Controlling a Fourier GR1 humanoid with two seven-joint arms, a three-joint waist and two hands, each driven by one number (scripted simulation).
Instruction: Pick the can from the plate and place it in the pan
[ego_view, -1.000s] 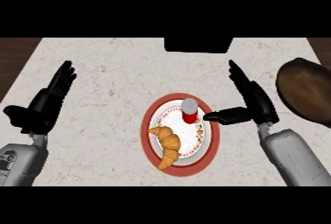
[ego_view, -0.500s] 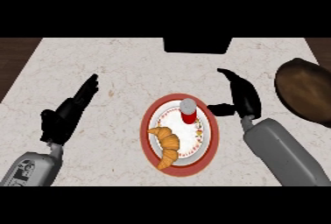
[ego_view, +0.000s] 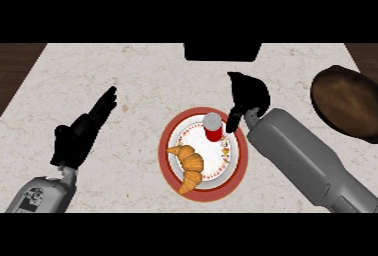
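Right hand (ego_view: 247, 95) sits just beside the can (ego_view: 213, 126), on its pan side, fingers (ego_view: 233, 120) curled downward with one tip alongside the can body; nothing looks enclosed, so not gripping, though actual contact can't be told from this steep angle. The can stands upright on the plate (ego_view: 177, 135), at the far part of it, next to those fingers. A croissant (ego_view: 189, 166) lies on the same plate on the near side of the can, apart from it. The pan (ego_view: 347, 107) is well off to the outer side of the right hand, at the worktop (ego_view: 125, 70) edge, partly cut by the view. Left hand (ego_view: 77, 137) rests open, fingers straight, well apart from the plate on the other side. Step in hand, as judged: closing on the can. To do it well: get the thumb and fingers on opposite sides of the can body before closing, wrap around mid-height rather than the rim, keep it upright. Lift straight up to clear the plate rim before swinging toward the pan, and keep the forearm off the croissant. Risk: a one-sided push tips the can onto the plate.
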